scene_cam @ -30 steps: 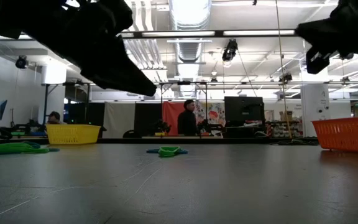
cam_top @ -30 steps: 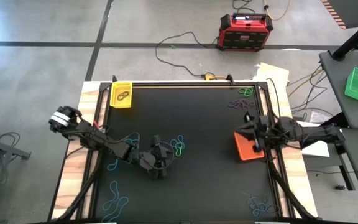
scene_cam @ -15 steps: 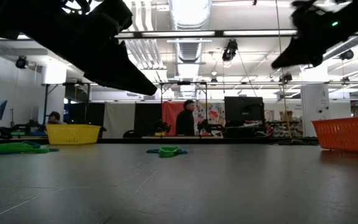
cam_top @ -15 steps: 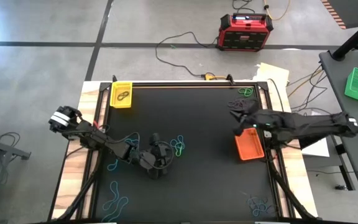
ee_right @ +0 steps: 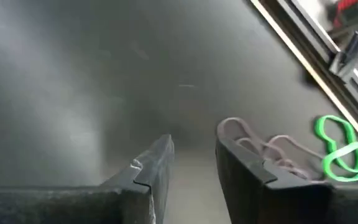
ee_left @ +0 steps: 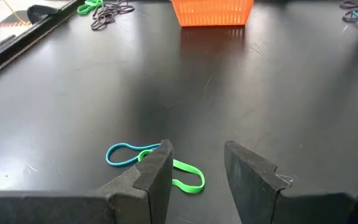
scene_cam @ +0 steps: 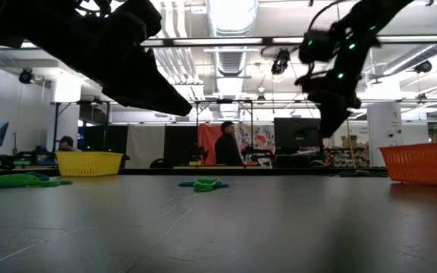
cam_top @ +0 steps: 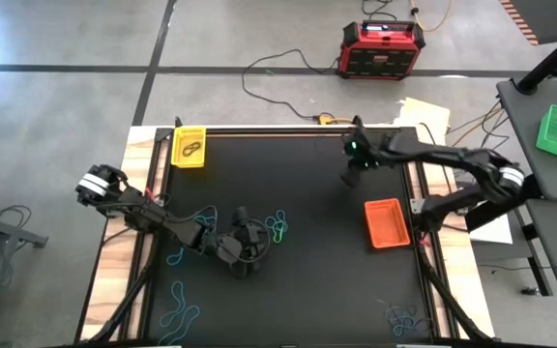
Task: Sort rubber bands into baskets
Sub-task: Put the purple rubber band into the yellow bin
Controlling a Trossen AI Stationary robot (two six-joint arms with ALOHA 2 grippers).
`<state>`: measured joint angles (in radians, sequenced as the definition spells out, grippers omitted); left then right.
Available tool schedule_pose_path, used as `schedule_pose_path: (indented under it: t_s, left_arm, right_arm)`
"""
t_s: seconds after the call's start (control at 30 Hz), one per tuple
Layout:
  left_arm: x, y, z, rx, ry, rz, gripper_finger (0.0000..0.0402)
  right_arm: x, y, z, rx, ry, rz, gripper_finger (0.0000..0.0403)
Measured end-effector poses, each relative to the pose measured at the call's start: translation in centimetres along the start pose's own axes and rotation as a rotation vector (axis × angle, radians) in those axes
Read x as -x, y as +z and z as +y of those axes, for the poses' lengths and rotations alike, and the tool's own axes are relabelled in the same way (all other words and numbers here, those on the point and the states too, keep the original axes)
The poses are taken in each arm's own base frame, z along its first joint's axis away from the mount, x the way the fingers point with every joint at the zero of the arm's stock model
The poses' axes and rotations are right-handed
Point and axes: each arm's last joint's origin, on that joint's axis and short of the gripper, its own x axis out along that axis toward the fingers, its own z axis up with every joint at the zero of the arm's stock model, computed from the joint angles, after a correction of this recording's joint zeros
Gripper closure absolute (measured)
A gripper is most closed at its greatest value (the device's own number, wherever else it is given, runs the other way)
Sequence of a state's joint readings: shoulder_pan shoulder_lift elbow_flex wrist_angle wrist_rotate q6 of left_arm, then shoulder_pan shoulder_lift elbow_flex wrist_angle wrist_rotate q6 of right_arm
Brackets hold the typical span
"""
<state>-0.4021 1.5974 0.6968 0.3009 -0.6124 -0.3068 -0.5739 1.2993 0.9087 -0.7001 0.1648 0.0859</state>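
Tabletop's right tool (cam_top: 353, 172) has left orange basket (cam_top: 387, 223).

Both arms are dark, jointed and slender, near black against the mat; the left arm (cam_top: 153, 217) carries a white and grey collar near its base; the right arm (cam_top: 443, 155) shows a small green light near its wrist and a pale band at its elbow; each gripper ends in two blocky, matte dark fingers (ee_left: 148, 177) with angular, chamfered tips.
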Motion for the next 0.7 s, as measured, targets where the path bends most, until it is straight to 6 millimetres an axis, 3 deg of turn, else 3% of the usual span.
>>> schedule_pose_path:
  t_s: [0.17,0.4,0.7]
  left_arm:
    - [0.0,-0.1,-0.2,0.006,-0.067,0.027,0.0272]
    - [0.0,-0.2,-0.2,0.011,-0.07,0.032,0.0272]
    - [0.0,-0.2,-0.2,0.011,-0.069,0.032,0.0272]
  right_arm:
    - [-1.8,2.0,-1.3,-0.001,0.058,0.15,0.0293]
    - [-4.0,3.3,-1.8,0.069,0.054,0.287,0.0295]
    - [-8.0,2.9,-3.1,0.093,0.053,0.419,0.0292]
